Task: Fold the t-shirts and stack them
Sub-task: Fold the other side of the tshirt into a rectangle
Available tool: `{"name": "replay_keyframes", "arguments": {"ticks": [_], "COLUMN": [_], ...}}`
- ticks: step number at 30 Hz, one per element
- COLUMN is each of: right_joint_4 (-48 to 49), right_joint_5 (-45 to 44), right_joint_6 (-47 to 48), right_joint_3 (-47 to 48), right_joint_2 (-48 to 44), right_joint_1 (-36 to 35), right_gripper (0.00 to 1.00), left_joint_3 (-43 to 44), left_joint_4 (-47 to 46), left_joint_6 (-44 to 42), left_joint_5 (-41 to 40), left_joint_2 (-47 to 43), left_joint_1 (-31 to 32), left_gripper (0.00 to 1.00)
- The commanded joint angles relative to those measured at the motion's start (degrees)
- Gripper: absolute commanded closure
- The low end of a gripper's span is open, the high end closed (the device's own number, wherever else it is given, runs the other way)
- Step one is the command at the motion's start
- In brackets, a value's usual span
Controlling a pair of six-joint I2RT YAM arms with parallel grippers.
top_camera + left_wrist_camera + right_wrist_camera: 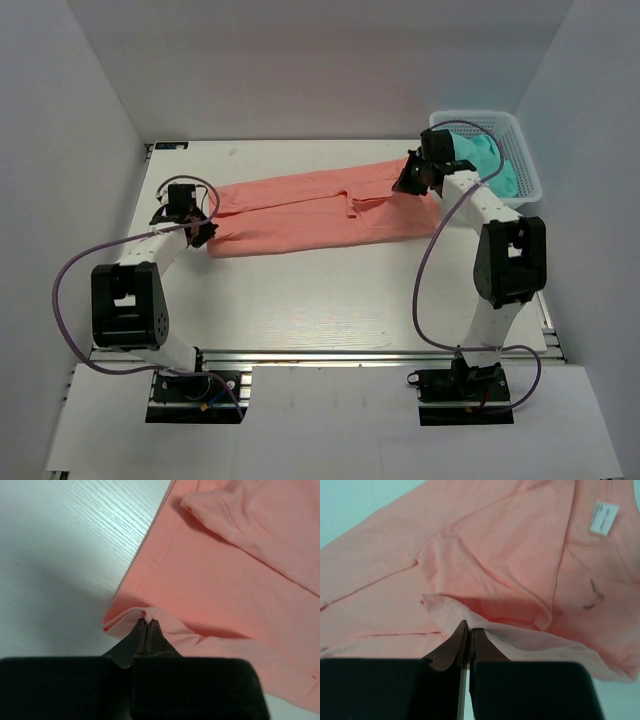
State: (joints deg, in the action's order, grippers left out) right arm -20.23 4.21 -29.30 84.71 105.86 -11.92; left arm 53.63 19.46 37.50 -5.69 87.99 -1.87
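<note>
Holding across the white table (pixel 300 310) a salmon-pink t-shirt (pixel 300 212), stretched lengthwise. Teal-green t-shirt (pixel 497 165) heaped in lattice basket (pixel 532 180), far right corner. Left gripper (pixel 147 623) pinched tight on the pink shirt's left corner, right gripper (pixel 468 628) likewise on its right edge, near small white label (pixel 603 517).

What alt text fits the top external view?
A salmon-pink t-shirt lies stretched sideways across a white table, with the left gripper pinching its left end and the right gripper pinching its right end. At the table's far right corner, a white lattice basket holds a teal t-shirt.
</note>
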Motion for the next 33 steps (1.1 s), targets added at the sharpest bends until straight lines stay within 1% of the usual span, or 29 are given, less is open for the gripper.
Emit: {"name": "replay_keyframes", "arguments": {"ticks": [1, 5, 12, 14, 18, 24, 25, 26, 28, 29, 30, 31, 32, 33], "right_joint_4": [-0.69, -0.43, 3.70, 3.62, 3.53, 3.26, 3.27, 3.44, 3.27, 3.18, 3.79, 4.14, 4.14, 4.58], "right_joint_5": [0.10, 1.94, 4.84, 4.50, 4.93, 6.60, 6.52, 6.43, 5.64, 5.38, 5.81, 6.16, 6.86, 8.08], "right_joint_6": [3.45, 6.88, 8.99, 8.99, 9.00, 5.92, 5.40, 4.87, 3.03, 2.32, 1.53, 1.26, 0.91, 0.91], "right_joint_3": [7.23, 13.80, 15.66, 16.10, 18.38, 23.47, 24.62, 26.54, 29.44, 32.51, 34.28, 39.60, 41.49, 43.16], "right_joint_2": [2.94, 7.07, 8.66, 9.09, 11.03, 17.96, 20.85, 21.74, 25.51, 28.14, 30.95, 32.37, 33.52, 35.62], "right_joint_1": [0.93, 1.29, 2.08, 2.34, 2.78, 3.22, 3.40, 3.31, 3.05, 2.96, 2.96, 3.05, 2.96, 3.05], "right_gripper": [1.00, 1.00, 1.00, 1.00, 1.00, 1.00, 0.97, 0.96, 0.92, 0.82, 0.72, 0.62, 0.33, 0.18], "left_joint_3": [4.20, 7.19, 7.81, 7.81, 9.29, 13.95, 15.18, 15.71, 17.55, 18.17, 18.96, 20.80, 21.77, 22.48], "left_joint_4": [0.14, 0.14, -1.26, -2.32, -2.32, -1.90, -1.28, -1.27, -0.49, -0.48, -0.48, 0.30, 0.31, 0.92], "left_joint_6": [0.12, 0.12, -0.40, -0.93, -0.93, -0.93, -0.93, -0.93, -0.24, -0.23, -0.23, -0.23, -0.23, -0.23], "left_joint_5": [-2.21, -2.74, -2.58, -2.04, -2.74, -2.74, -4.40, -4.41, -4.41, -3.63, -1.80, -0.91, -0.12, -0.11], "left_joint_2": [1.31, 3.85, 5.00, 5.00, 7.98, 14.93, 15.89, 17.99, 20.37, 21.43, 23.09, 23.63, 23.64, 23.64], "left_joint_1": [-1.03, -1.65, -2.17, -2.17, -2.70, -3.22, -3.23, -3.23, -4.45, -4.46, -5.24, -6.03, -6.04, -6.65], "left_gripper": [1.00, 1.00, 1.00, 1.00, 1.00, 1.00, 0.94, 0.84, 0.57, 0.18, 0.05, 0.00, 0.00, 0.00]}}
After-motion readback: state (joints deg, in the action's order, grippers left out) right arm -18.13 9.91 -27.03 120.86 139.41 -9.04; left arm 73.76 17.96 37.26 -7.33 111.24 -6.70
